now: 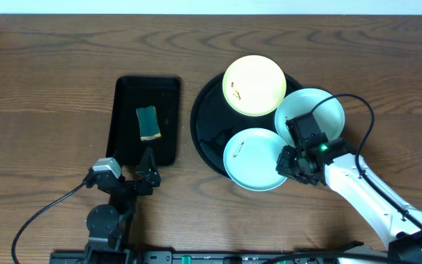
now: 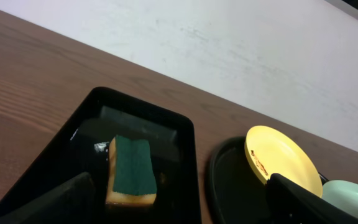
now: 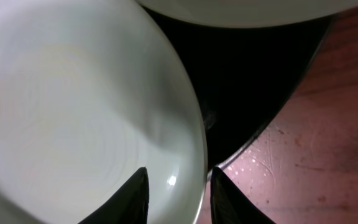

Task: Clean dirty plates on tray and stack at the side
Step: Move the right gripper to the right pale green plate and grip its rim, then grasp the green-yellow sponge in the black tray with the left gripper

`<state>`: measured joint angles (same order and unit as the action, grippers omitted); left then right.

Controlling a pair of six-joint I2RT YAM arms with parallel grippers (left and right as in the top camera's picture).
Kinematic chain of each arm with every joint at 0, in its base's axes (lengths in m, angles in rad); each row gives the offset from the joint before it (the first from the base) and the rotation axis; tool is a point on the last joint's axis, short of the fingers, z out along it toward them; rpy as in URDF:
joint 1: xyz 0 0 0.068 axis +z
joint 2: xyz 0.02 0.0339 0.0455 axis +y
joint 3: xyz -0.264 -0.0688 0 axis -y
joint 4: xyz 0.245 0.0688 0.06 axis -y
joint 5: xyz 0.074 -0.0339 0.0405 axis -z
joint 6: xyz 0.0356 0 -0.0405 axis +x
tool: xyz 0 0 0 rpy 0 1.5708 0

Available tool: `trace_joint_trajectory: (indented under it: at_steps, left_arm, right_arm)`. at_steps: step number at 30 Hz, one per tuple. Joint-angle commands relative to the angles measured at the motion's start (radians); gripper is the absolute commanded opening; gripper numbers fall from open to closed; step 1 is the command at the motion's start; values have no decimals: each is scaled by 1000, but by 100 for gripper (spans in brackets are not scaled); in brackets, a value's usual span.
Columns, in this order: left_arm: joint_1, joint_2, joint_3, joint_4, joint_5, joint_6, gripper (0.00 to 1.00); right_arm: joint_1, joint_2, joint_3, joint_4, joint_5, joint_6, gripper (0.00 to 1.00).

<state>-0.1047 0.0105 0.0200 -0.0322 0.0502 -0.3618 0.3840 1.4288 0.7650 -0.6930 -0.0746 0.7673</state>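
The right jaws are closing, straddling the right rim of the near mint plate. One finger is hovering inside the plate and the other outside it, so the rim is running between them, closer to the outer finger. I cannot tell whether either finger is touching it. A red smear is showing on this plate's left side in the wrist view.

The plate is lying at the near edge of the tray, overhanging its rim. The second mint plate is sitting at the right, also overhanging, and the yellow plate is lying at the far side with small dark specks.

The left jaws are gaping wide over the near end of the small tray on the desk. A sponge is lying beyond them, green side up.
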Motion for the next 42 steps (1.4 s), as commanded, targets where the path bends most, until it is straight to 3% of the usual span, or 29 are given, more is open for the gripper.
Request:
trace_joint_trajectory:
  at_steps: [1,3,7,9,21,28,31,38,42]
  left_arm:
    - [3,-5,-16,-37,-8,14,88]
    - [3,-5,-16,-37,-8,13,88]
    - [3,-5,-16,-37,-8,14,88]
    - [3,-5,-16,-37,-8,13,88]
    - [3,-5,-16,-37,-8,13,88]
    - [3,-5,-16,-36,-9,14,88]
    - [3,-5,-16,-27,-10,14,88]
    - [3,-5,-16,-30,-8,6,88]
    - [3,-2,21,-69,14,-21,88]
  right_arm:
    - [20,-9,-36,29,18,48,27]
    - [20,-9,-38,33,24,48,25]
    - [19,-9,-38,55,50,47,7]
    - [19,-9,-38,60,60,47,2]
    - [19,-9,-25,317,74,-77,1]
    - [35,-7,-32,307,78,-116,1]
    - [41,-6,-38,306,78,-122,6]
    - [43,14,-42,282,79,-177,32]
    - [43,48,-42,296,79,-182,34]
